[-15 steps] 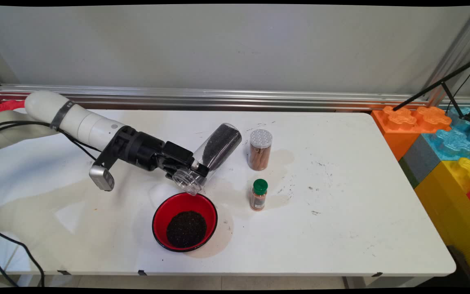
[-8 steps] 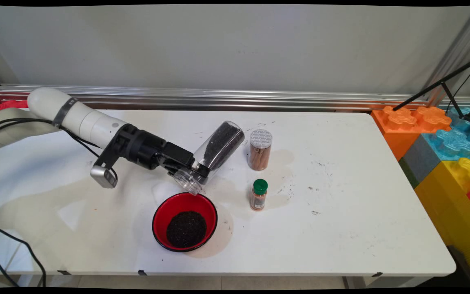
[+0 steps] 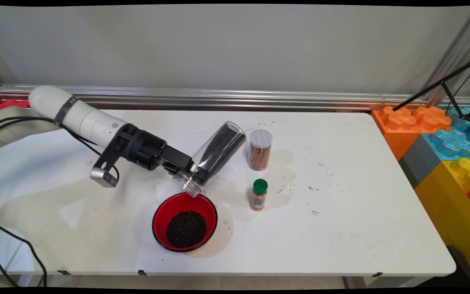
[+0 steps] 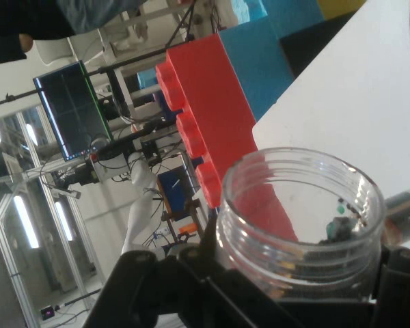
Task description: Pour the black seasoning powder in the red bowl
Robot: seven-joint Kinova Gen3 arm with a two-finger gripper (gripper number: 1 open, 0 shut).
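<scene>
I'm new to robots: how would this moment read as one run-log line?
gripper: shut on clear plastic jar of black grains | jar: tilted, open mouth down over red bowl holding black grains | nearby: cork-coloured jar, green-capped bottle

Hidden behind the clear jar [image 3: 212,157] in the main view: the gripper [image 3: 196,173] fingertips and where they press. Cut off at the hand view's bottom edge — the jar's [image 4: 302,219] body below its open threaded neck, plus the black linkage. Too small to read: the label on the green-capped bottle [image 3: 258,194] (toward the table's [image 3: 341,228] middle). Cropped by the main view's right edge — the coloured blocks [image 3: 443,134].
</scene>
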